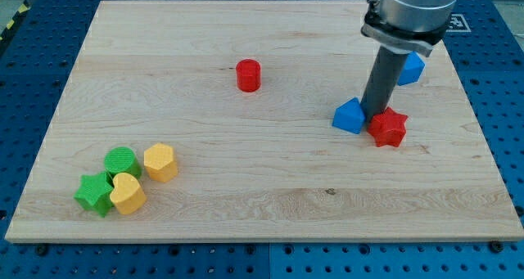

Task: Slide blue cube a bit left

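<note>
Closest up front: yellow heart [127,195] and green star [94,194]. No jaws here, just my tip [374,115] wedged between blue triangle [350,116] on its left and red star [388,128] on its right, touching both.

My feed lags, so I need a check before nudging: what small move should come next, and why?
Probably a short push toward the view's left. My tip sits between the blue triangle, on its left, and the red star, on its right, close against both. Pushing left would move the triangle and draw away from the star.
</note>
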{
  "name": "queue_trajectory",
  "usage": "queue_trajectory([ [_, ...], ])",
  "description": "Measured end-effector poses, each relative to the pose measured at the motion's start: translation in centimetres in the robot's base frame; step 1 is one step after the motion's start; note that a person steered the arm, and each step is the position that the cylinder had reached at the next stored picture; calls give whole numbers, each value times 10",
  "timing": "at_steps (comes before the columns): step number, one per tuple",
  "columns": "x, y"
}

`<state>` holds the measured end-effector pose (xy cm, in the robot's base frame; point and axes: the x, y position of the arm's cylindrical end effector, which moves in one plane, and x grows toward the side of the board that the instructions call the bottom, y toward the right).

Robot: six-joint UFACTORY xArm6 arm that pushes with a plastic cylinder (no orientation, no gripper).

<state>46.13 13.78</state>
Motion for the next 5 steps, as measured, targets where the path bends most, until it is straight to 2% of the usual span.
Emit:
queue_trajectory([
  [2,2,-4],
  [3,1,15],
  [5,-38,74],
])
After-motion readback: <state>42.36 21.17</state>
